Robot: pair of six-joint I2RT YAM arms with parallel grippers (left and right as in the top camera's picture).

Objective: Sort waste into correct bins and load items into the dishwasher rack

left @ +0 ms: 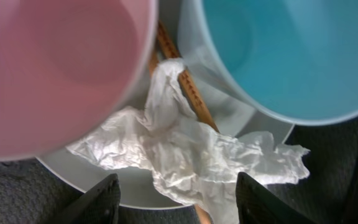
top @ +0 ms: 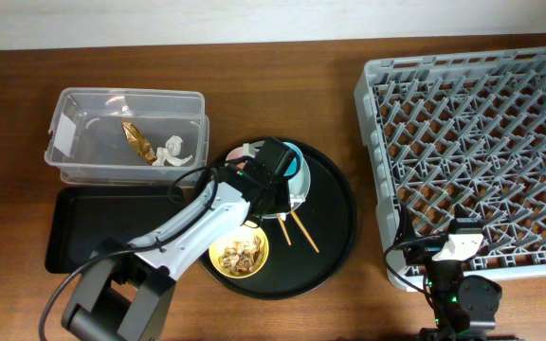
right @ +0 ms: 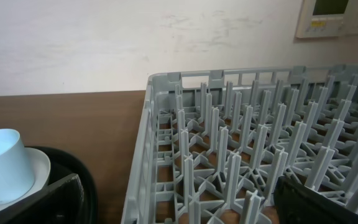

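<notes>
A crumpled white napkin [left: 185, 149] lies on the pale plate [left: 129, 186], draped over the wooden chopsticks [left: 188, 87], between the pink cup [left: 61, 68] and the blue cup [left: 284, 56]. My left gripper [left: 179, 208] hovers just above it, open, its fingers [left: 101, 202] either side of the napkin's near edge. From overhead that gripper [top: 278, 180] covers the plate on the round black tray [top: 335, 227]. The yellow bowl [top: 239, 254] holds food scraps. My right gripper [right: 185, 205] stands open and empty at the dishwasher rack's [right: 241, 137] front-left corner.
The clear tub [top: 126, 133] at the left holds a gold wrapper [top: 138, 140] and a white napkin [top: 173, 152]. The black rectangular tray [top: 93, 227] lies in front of it. The grey rack [top: 472, 161] fills the right side.
</notes>
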